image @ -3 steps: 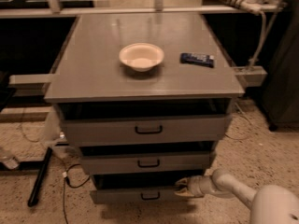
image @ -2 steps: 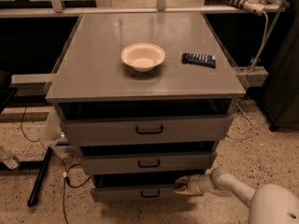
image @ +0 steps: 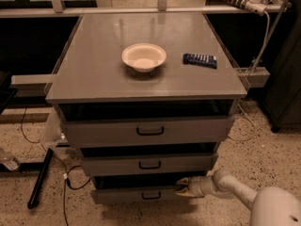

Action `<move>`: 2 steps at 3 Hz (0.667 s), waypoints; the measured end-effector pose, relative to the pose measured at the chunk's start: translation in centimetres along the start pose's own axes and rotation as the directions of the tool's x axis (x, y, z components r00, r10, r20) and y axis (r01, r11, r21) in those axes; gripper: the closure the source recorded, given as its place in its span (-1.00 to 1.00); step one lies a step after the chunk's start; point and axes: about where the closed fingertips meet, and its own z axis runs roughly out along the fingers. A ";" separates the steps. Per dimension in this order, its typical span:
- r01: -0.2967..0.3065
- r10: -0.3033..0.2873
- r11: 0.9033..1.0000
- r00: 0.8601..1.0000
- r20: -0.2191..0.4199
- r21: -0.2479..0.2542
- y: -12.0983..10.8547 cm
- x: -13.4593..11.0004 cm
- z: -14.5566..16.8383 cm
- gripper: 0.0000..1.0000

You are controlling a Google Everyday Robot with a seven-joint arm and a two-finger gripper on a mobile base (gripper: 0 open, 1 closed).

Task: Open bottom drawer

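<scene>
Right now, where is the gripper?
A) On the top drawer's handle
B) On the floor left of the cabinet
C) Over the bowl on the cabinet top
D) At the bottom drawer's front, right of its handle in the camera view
D: the gripper is at the upper edge of the bottom drawer, right of its handle and far below the bowl.

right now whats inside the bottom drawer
Nothing can be made out: the bottom drawer sits slightly out, but the gap above its front is dark and overhung by the middle drawer. The gripper is at the front's right top edge.
</scene>
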 end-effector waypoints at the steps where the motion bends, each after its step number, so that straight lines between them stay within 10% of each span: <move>1: -0.020 0.020 1.000 0.999 0.049 0.004 2.4 1.1 -0.8 -0.77; 2: -0.020 0.020 1.000 0.999 0.049 0.004 2.3 0.7 -1.0 -0.71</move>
